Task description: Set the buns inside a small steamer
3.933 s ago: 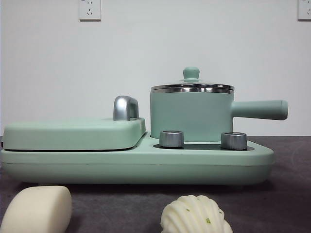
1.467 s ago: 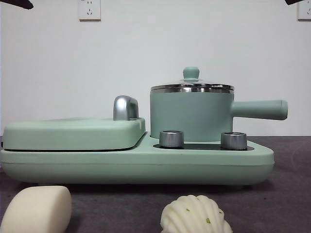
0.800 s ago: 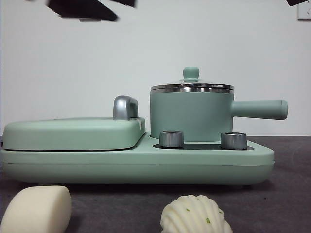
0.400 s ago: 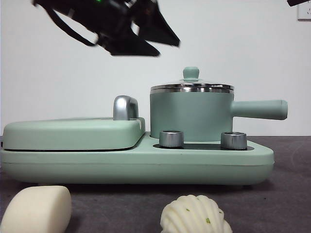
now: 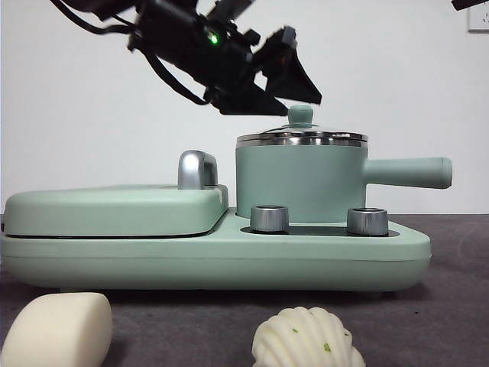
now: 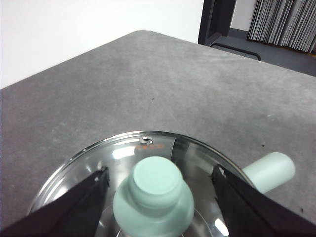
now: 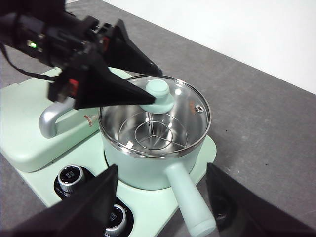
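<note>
Steamer (image 5: 302,180) first, since you can place everything else from it: the small mint-green pot stands upright on the burner end of the green cooker base (image 5: 214,256), its glass lid (image 7: 170,116) on. Your left gripper (image 6: 157,180) hangs over that lid with its jaws spread wide, one on either side of the green knob (image 6: 154,195) — not touching it.

Your front view shows that gripper (image 5: 286,92) as two dark fingers at about knob height, and you can see a gap between their tips. The left wrist view gives you the gap plainly. The right wrist view adds what neither has: a look through the glass to the steel rack (image 7: 153,133) inside the pot; like the front view, it also shows the flat griddle (image 7: 29,128) with its chrome handle (image 7: 52,118) just beside the steamer.

Only the front view shows you the buns. The smooth block bun (image 5: 57,330) and the ridged shell bun (image 5: 306,338) lie on the grey table (image 5: 451,306) in front of the cooker base, well apart from each other.

The steamer's straight side handle (image 5: 405,173) lies level, its long axis running away from the griddle.

Your right gripper (image 7: 160,202) waits high above the steamer, jaws open.
</note>
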`<control>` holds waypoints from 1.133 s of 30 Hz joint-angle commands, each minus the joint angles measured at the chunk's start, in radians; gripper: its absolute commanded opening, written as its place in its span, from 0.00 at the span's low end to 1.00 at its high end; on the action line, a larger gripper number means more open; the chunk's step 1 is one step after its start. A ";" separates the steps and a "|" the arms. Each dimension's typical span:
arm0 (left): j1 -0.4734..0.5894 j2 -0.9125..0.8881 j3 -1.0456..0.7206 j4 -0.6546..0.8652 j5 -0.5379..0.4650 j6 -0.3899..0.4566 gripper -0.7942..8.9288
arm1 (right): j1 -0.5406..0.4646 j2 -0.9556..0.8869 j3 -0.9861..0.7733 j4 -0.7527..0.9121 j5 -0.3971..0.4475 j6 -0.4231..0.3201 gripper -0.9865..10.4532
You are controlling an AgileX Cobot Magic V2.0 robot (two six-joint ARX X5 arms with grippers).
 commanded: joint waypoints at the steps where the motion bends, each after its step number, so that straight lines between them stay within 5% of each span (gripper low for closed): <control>1: -0.011 0.042 0.038 0.009 -0.002 0.007 0.43 | 0.004 0.007 0.018 -0.001 0.002 0.013 0.34; 4: -0.011 0.054 0.039 0.005 -0.002 0.007 0.41 | 0.004 0.007 0.018 -0.005 0.002 0.013 0.34; 11: -0.011 0.054 0.039 0.010 -0.002 0.014 0.09 | 0.004 0.007 0.018 -0.013 0.002 0.013 0.34; 25: -0.013 0.024 0.095 0.008 -0.002 0.013 0.09 | 0.004 0.007 0.018 -0.042 0.005 0.013 0.34; 34: 0.023 -0.121 0.118 -0.181 -0.002 -0.050 0.09 | 0.004 0.007 0.018 -0.041 0.004 0.013 0.34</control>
